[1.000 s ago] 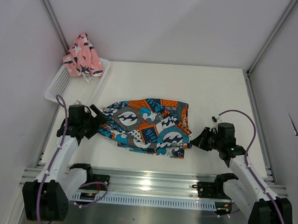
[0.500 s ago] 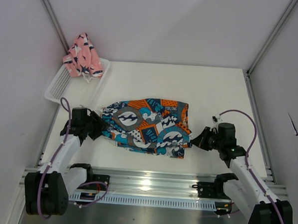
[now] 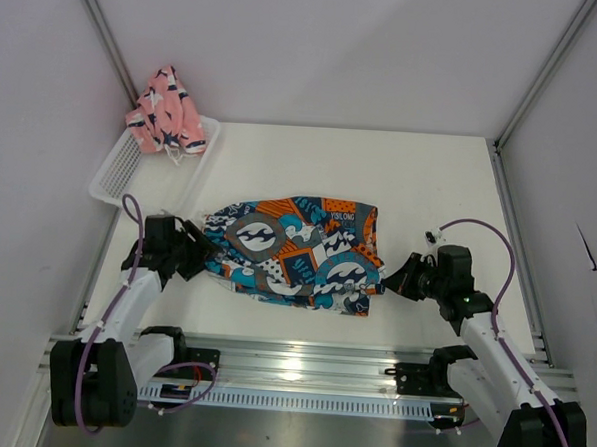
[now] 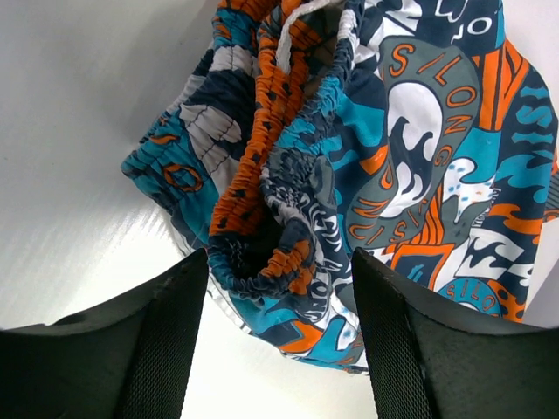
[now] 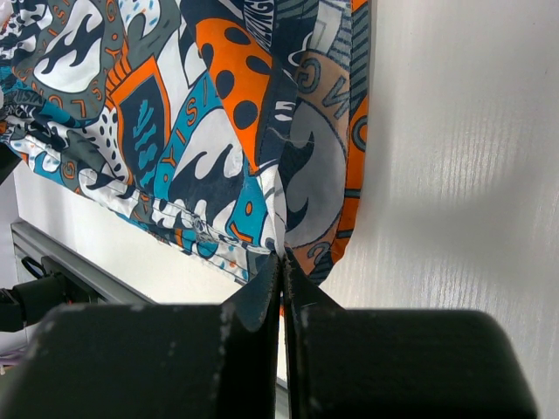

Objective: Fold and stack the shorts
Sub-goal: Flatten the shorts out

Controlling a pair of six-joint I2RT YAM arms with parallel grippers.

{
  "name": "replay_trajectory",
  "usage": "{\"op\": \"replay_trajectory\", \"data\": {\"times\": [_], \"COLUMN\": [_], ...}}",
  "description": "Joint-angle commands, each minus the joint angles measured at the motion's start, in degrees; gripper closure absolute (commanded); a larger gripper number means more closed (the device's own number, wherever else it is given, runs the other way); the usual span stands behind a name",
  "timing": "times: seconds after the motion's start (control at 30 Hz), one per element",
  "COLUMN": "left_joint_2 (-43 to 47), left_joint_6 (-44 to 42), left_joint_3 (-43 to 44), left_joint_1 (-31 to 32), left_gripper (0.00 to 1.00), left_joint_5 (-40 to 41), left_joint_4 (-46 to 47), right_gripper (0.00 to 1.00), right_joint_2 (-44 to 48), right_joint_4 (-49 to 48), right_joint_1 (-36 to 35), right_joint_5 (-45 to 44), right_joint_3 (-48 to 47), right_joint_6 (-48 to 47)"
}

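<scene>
On white table (image 3: 431,185), blue-orange-white-grey print fabric shorts (image 3: 295,251) are lying flat, centre; pink patterned shorts (image 3: 164,111) are sitting in white mesh basket (image 3: 116,174), far-left corner. My right gripper (image 5: 281,262) is pinching print pair's hem; my left gripper (image 4: 279,262) is straddling waistband w/ fingers spread.

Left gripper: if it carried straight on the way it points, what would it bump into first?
The bunched waistband of the printed shorts, which lies right between the left gripper's open fingers. Depth is hard to judge, but contact looks almost immediate.
</scene>
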State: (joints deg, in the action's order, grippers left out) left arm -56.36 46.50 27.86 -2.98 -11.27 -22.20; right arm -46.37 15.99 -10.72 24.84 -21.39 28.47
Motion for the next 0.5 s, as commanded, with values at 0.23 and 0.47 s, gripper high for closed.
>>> {"op": "replay_trajectory", "data": {"times": [0.23,0.47], "left_joint_2": [1.60,0.11], "left_joint_6": [0.43,1.22], "left_joint_3": [4.91,10.01], "left_joint_1": [-0.36,-0.36], "left_gripper": [0.30,0.31], "left_joint_5": [-2.36,-0.51], "left_joint_4": [-4.43,-9.70], "right_gripper": [1.00,1.00], "right_joint_2": [0.67,0.49], "right_joint_4": [-1.40,-1.58], "right_joint_1": [-0.27,-0.26], "right_joint_5": [-0.06,-0.06], "right_joint_3": [0.21,0.29], "right_joint_6": [0.01,0.10]}}
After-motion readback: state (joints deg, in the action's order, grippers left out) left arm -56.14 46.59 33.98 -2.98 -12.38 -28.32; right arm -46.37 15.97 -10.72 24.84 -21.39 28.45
